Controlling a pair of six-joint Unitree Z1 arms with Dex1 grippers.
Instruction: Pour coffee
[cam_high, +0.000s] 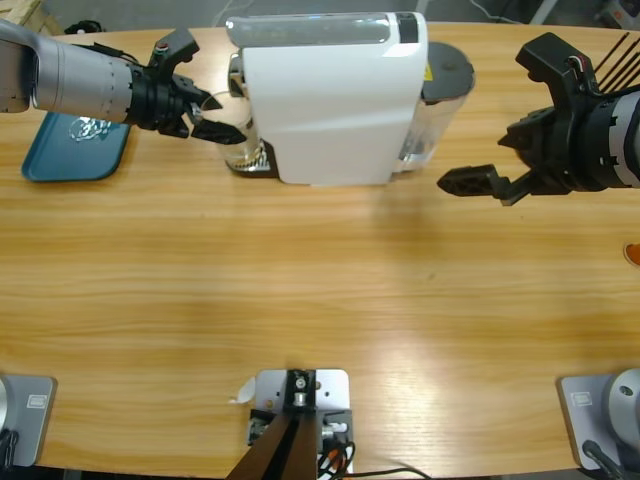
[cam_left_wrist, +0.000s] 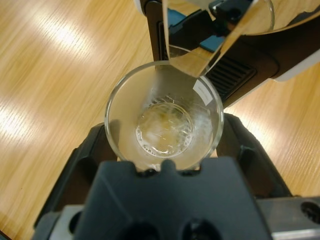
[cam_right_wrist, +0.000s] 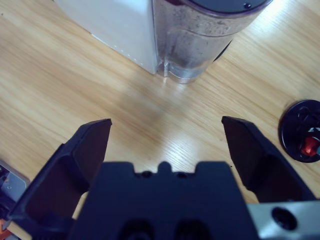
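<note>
The left gripper (cam_left_wrist: 162, 150) holds a glass (cam_left_wrist: 164, 117) with coffee (cam_left_wrist: 164, 131) at the machine's (cam_high: 335, 95) left edge, beside a tray (cam_high: 75, 150). The right gripper (cam_right_wrist: 165, 145) hangs over open desk (cam_high: 320, 270), fingers wide.

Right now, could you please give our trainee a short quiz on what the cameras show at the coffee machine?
1. True or false: the right gripper holds the glass.
2. Where does the glass stand? A. on the blue tray B. at the coffee machine C. at the table's near edge
3. Fill in: the glass holds a thin layer of ____.

Key: 1 false, the left gripper does; 2 B; 3 coffee.
</note>
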